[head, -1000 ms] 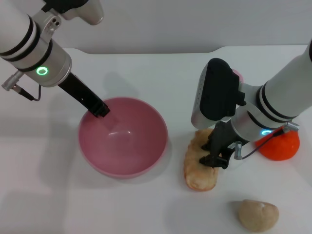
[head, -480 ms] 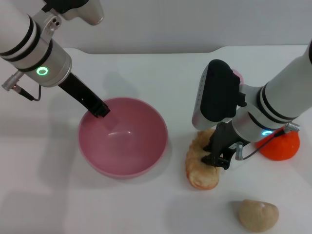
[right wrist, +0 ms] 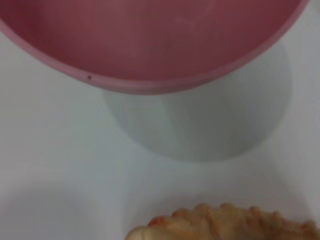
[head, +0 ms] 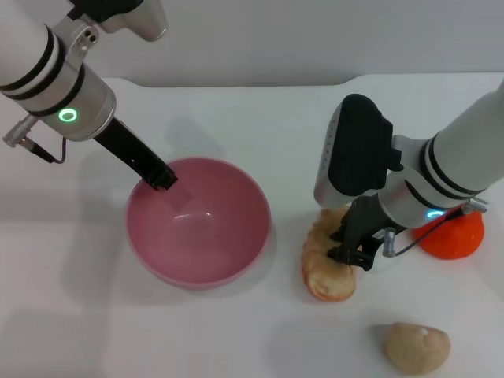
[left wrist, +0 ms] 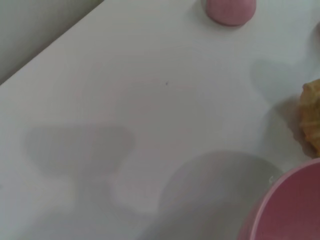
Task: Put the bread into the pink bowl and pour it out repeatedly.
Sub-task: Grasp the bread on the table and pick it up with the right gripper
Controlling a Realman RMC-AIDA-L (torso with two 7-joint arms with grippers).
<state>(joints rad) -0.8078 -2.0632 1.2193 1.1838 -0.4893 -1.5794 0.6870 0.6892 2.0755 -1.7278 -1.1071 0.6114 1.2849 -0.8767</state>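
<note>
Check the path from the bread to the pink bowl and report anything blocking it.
Nothing visible blocks it. Bare table lies between the bread, under the right gripper, and the pink bowl. The left gripper sits at the bowl's far rim.

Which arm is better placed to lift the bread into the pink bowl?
Right: its end effector is down on the bread. The left end effector is at the pink bowl rim.

The white worktop [head: 260, 118] carries the pink bowl [head: 199, 221], the bread [head: 327, 256], an orange fruit [head: 450, 234], a beige lump [head: 416, 347] and a small pink ball [left wrist: 230, 10].
</note>
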